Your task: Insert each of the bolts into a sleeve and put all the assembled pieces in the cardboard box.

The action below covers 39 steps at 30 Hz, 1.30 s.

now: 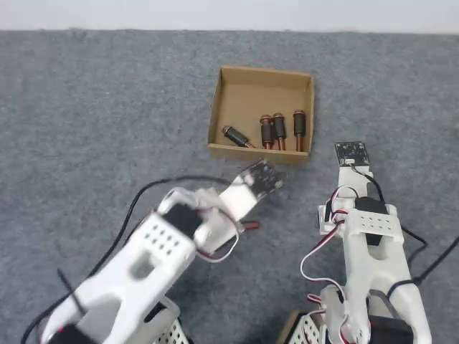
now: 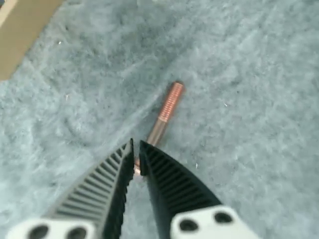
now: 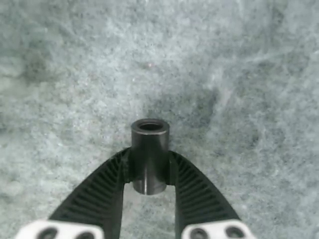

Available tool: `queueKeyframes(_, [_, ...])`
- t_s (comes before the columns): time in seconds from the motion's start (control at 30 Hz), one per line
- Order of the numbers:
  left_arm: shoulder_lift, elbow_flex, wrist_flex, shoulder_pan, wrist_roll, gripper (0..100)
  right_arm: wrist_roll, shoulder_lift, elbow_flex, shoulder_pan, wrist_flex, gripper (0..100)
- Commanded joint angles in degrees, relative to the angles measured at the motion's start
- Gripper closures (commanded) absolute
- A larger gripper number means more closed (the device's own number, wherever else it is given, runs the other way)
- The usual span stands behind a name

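At the near left of the grey carpet (image 1: 86, 107), the left arm (image 1: 165, 244) was angled in toward the middle. Its left gripper (image 2: 135, 152) was squeezed nearly closed, holding nothing, above one end of a copper-coloured bolt (image 2: 166, 114) lying on the carpet. The threaded end poked out past the fingertips. From the high view you could just catch a bit of the bolt beside that arm's wrist.

Farther back, around the middle, sat the cardboard box (image 1: 247, 97). It had four assembled pieces (image 1: 279, 130) lying along its near wall, the leftmost one (image 1: 234, 136) on a slant and the other three lined up side by side.

Over on the right, the right arm (image 1: 369, 244) pointed straight away from the near edge, just right of the box's near corner. The right gripper (image 3: 149, 160) was clamped on a dark sleeve (image 3: 149, 142), held upright with its open bore facing up, above bare carpet.
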Motion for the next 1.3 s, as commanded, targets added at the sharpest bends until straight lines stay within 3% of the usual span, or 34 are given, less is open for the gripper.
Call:
queueKeyframes(0.0, [-11.3, 6.8, -6.1, -0.2, 7.6, 99, 0.7, -2.9, -0.1, -0.2, -0.7, 99.1])
queueKeyframes(0.2, [-24.4, 16.1, -7.7, -0.2, 31.5, 99, 0.4, -2.9, -0.1, -0.2, -0.8, 99.1])
queueKeyframes(0.37, [-25.8, 18.4, -7.8, -2.2, 39.3, 99, 0.4, -2.9, -0.1, -0.3, -0.8, 99.1])
queueKeyframes(0.87, [4.0, 5.2, -4.3, -4.3, 40.0, 99, 0.4, -2.9, -0.1, -0.4, -0.9, 99.1])
queueKeyframes(1.27, [20.0, -3.7, 0.4, -4.3, 40.1, 99, 0.4, -2.9, -0.1, -0.4, -0.9, 99.1])
